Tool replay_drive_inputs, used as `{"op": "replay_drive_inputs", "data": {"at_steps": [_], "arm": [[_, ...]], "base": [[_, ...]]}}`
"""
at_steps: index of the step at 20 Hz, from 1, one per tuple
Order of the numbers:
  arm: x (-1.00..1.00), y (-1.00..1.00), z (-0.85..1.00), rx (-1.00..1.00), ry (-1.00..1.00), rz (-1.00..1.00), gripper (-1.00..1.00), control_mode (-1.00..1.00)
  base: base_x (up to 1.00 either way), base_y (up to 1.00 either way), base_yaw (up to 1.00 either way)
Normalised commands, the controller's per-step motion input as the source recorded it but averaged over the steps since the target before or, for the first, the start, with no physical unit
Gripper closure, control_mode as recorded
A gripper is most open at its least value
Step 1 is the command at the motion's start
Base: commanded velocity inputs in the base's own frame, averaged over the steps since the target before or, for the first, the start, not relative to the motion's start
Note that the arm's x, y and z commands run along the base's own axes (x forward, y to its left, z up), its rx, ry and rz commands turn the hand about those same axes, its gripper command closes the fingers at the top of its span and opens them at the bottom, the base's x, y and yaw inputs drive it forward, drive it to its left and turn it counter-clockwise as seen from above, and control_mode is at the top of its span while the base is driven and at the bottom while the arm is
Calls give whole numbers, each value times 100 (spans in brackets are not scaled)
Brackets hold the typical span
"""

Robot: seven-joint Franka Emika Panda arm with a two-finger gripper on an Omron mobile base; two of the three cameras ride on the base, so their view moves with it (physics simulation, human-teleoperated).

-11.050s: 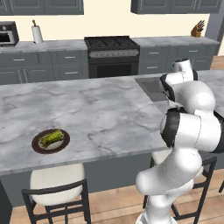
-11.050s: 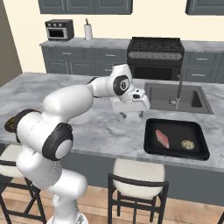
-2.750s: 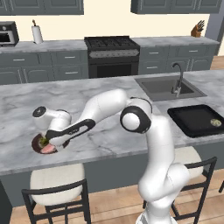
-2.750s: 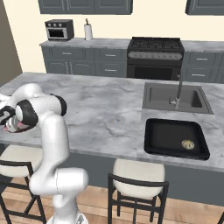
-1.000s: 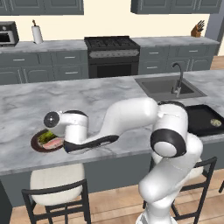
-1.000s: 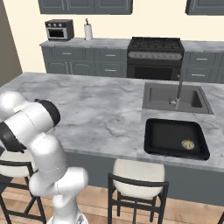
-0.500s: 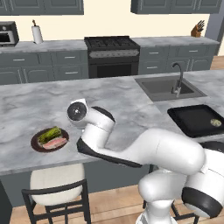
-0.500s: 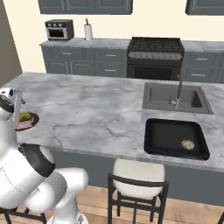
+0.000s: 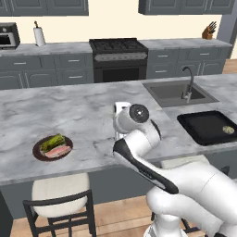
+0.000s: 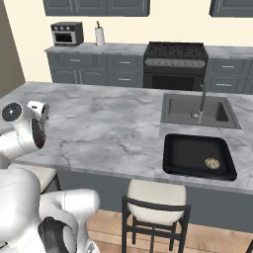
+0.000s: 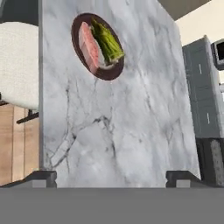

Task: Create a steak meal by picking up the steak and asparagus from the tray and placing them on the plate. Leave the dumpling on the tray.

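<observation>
The brown-rimmed plate point(image 9: 39, 153) sits on the island counter's left front. The pink steak point(image 9: 59, 151) and the green asparagus point(image 9: 52, 141) lie on it side by side. In the hand view the same plate point(image 11: 109, 72), steak point(image 11: 89, 47) and asparagus point(image 11: 107, 41) lie ahead of my gripper point(image 11: 111, 178). The gripper is open with nothing between its fingers, above bare marble and well apart from the plate. The black tray point(image 9: 203, 121) rests at the counter's right end. Its only content is the dumpling point(image 9: 227, 130), seen from the other side as dumpling point(image 10: 212, 162) in tray point(image 10: 190, 148).
A sink basin with a faucet point(image 9: 187, 85) lies just behind the tray. White stools point(image 9: 58, 190) stand along the counter's near edge. My own arm point(image 10: 22, 131) blocks the counter's left end in the right base view.
My arm has swung right and pulled back from the plate over the last second. The steak, in the tray eleven seconds ago, now lies on the plate beside the asparagus.
</observation>
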Motion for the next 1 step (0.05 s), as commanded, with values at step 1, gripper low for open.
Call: {"op": "replay_drive_inputs", "data": {"at_steps": [1], "arm": [[-1, -83, 0, 27, 0, 0, -100, -100]], "base": [[0, 0, 0]]}}
